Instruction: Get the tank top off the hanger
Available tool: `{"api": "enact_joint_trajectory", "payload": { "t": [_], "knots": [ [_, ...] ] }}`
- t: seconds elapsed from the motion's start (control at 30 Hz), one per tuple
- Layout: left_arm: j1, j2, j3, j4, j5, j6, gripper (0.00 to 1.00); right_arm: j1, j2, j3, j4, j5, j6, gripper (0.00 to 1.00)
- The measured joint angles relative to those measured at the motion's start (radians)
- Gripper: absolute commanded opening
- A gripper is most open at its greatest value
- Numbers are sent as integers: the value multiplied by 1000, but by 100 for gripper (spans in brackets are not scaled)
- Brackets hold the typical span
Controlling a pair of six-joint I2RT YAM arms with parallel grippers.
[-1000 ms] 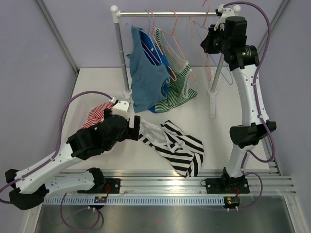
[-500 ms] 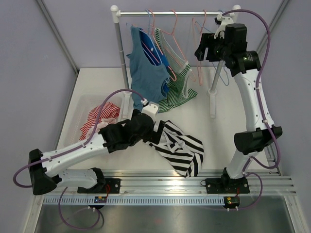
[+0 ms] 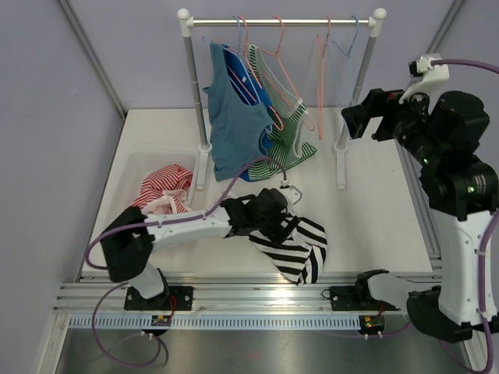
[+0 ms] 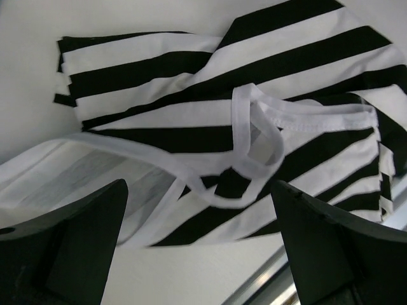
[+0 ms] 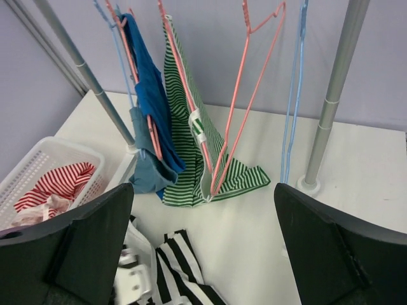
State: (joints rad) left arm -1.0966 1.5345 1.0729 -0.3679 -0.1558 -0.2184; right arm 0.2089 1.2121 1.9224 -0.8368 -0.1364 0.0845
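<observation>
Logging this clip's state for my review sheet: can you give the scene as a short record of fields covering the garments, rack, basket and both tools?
rack: blue tank top and green striped tank top hang on it; pink hanger and blue hanger are bare
table: black-and-white striped tank top lies crumpled
basket: red striped garment inside
left tool: open, over the black-and-white striped tank top, holding nothing
right tool: open, empty, right of the rack, facing it
</observation>
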Motion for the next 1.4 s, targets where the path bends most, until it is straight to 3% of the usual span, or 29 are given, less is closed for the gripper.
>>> {"api": "enact_joint_trajectory", "payload": {
  "t": [0.23, 0.43, 0.47, 0.5, 0.57, 0.6, 0.63, 0.77, 0.9, 1.23, 1.4],
  "knots": [
    [-4, 240, 70, 0, 16, 9, 99, 0, -217, -171, 4, -42, 9, 99],
    [-3, 369, 159, -5, 27, -15, 96, -1, -254, -243, 10, -81, 17, 99],
    [-3, 381, 169, 4, 34, -24, 90, 0, -254, -247, 11, -89, 17, 99],
    [-3, 386, 171, 11, 46, -36, 62, -1, -253, -250, 13, -94, 17, 99],
    [-3, 385, 158, 36, 67, -61, 33, -1, -253, -254, 19, -98, 18, 99],
    [-3, 381, 150, 53, 78, -71, 10, -1, -253, -255, 23, -102, 18, 99],
    [-4, 378, 142, 64, 89, -85, 0, -1, -254, -255, 28, -105, 18, 99],
    [-8, 362, 131, 58, 73, -108, 0, -1, -266, -255, 49, -122, 22, 100],
    [-10, 290, 119, -56, -44, -150, 0, -1, -284, -256, 64, -137, 25, 100],
    [-3, -297, 133, -269, -408, -256, 0, -1, -299, -256, 85, -143, 26, 99],
    [91, -410, 245, -420, -551, -280, 0, -1, -296, -256, 89, -144, 28, 100]
  ]
}}
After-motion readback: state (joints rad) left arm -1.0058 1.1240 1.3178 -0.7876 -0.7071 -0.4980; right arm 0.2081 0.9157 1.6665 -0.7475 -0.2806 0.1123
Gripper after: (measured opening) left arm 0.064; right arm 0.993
